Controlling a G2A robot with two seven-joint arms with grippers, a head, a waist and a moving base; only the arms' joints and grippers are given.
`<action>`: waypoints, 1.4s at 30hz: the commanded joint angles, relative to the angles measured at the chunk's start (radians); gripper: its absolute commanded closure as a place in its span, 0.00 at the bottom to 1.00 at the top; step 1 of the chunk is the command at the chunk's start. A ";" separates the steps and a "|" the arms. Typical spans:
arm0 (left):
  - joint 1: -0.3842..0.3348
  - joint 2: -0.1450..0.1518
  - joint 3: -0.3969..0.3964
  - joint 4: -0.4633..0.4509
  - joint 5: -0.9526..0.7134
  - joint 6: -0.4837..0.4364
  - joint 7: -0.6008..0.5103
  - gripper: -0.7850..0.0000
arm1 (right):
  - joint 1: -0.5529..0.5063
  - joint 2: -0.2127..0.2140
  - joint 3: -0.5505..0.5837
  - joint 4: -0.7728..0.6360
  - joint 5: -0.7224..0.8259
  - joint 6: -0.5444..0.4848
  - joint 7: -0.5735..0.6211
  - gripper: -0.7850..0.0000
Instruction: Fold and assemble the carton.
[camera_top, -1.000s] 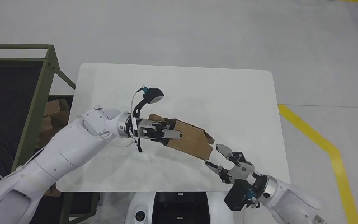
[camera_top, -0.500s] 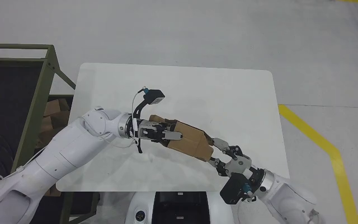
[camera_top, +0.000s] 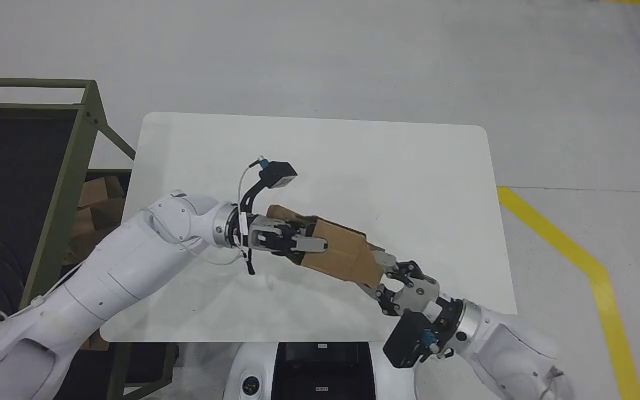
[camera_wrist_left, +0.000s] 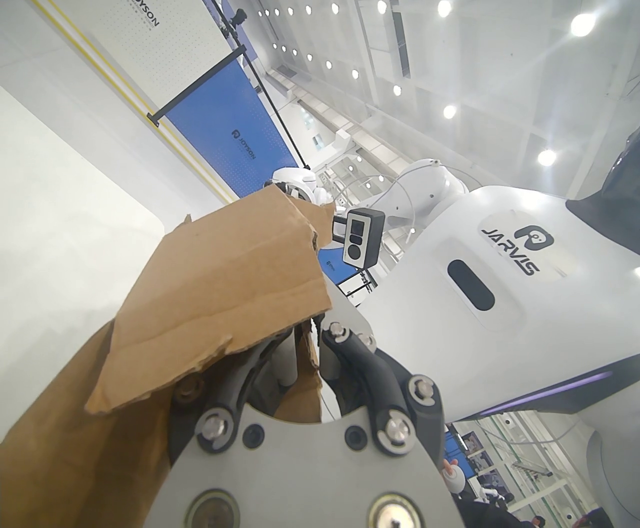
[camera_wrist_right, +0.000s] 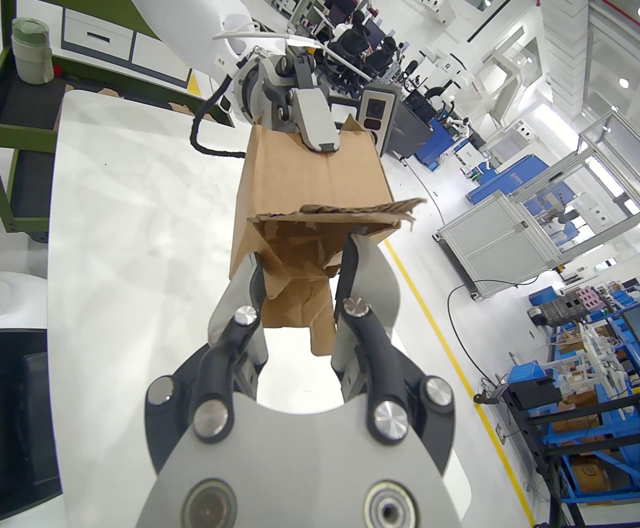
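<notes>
A brown carton (camera_top: 340, 252) hangs just above the white table (camera_top: 400, 170), lying lengthwise between my two arms. My left gripper (camera_top: 303, 241) is shut on the carton's wall at one end; the cardboard sits pinched between its fingers (camera_wrist_left: 300, 345), with a torn flap (camera_wrist_left: 225, 285) above them. My right gripper (camera_top: 396, 284) is at the carton's other, open end (camera_wrist_right: 320, 225). It stands open (camera_wrist_right: 302, 265), its fingers straddling a loose lower flap (camera_wrist_right: 300, 295). An upper flap (camera_wrist_right: 345, 210) sticks out flat over that end.
A green cart (camera_top: 60, 180) holding more cardboard (camera_top: 100, 200) stands off the table's left edge. A yellow floor line (camera_top: 560, 240) runs to the right. The far half of the table is bare.
My right gripper has moved in to the carton's open end, and its fingers have narrowed around the flaps. The left arm and the carton have barely shifted.
</notes>
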 joint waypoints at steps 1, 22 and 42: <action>-0.001 -0.001 0.001 0.001 0.001 0.001 -0.001 1.00 | 0.003 -0.001 -0.003 0.000 0.001 -0.003 0.003 0.66; -0.009 -0.006 0.012 -0.009 0.015 0.003 -0.003 1.00 | 0.071 -0.012 -0.053 0.021 0.024 -0.036 0.042 0.71; -0.010 0.007 0.015 -0.012 0.019 -0.037 0.037 1.00 | 0.087 -0.021 -0.063 0.089 0.102 -0.014 -0.008 0.73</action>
